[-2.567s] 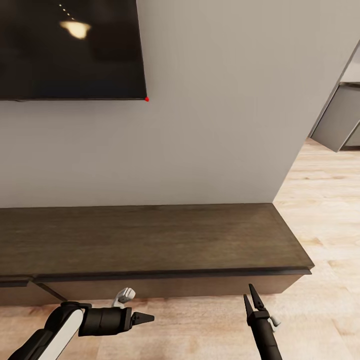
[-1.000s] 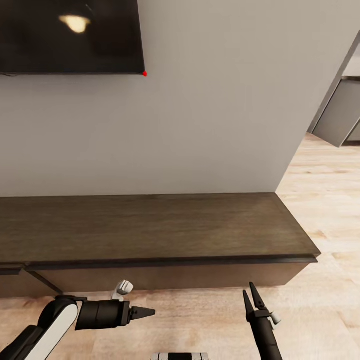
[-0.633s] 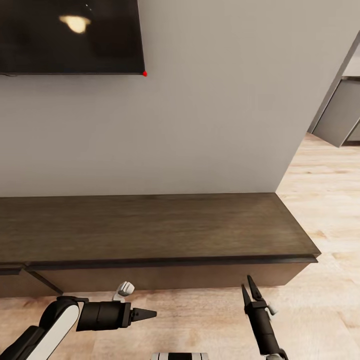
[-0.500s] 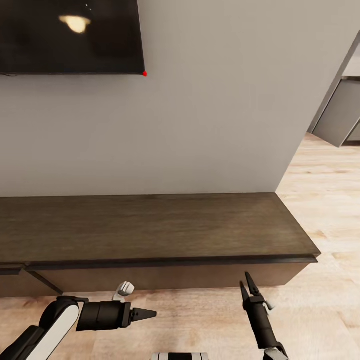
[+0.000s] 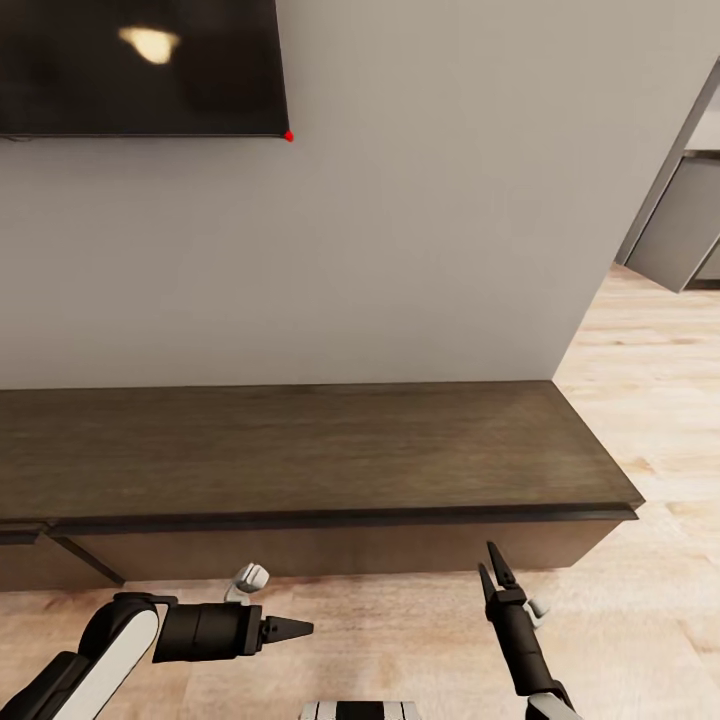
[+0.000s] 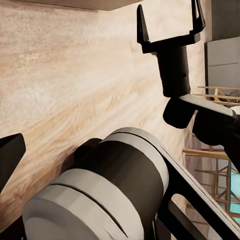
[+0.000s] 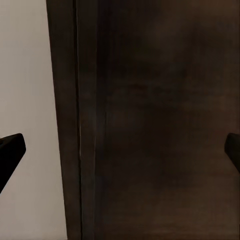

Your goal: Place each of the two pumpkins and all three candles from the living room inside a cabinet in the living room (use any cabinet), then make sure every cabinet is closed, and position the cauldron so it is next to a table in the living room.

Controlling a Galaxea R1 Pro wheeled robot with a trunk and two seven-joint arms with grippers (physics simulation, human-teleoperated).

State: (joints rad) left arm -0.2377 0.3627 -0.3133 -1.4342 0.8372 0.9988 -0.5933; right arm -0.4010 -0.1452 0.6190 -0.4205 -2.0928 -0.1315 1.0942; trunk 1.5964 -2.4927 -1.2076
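While the right gripper (image 5: 494, 573) is raised, jaws spread, toward the closed cabinet (image 5: 300, 460), the left gripper (image 5: 290, 629) is held level over the floor (image 5: 400, 640), its jaws spread too

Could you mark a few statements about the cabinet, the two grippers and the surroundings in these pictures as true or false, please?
1. The top of the long dark-brown cabinet is bare. True.
2. The right gripper holds a pumpkin. False: its fingers stand apart with nothing between them.
3. The left gripper points sideways toward the right gripper, above the wooden floor. True.
4. A cauldron sits on the floor in front of the cabinet. False: that stretch of floor has only the two grippers over it.
5. A dark television screen hangs on the wall above the cabinet. True.
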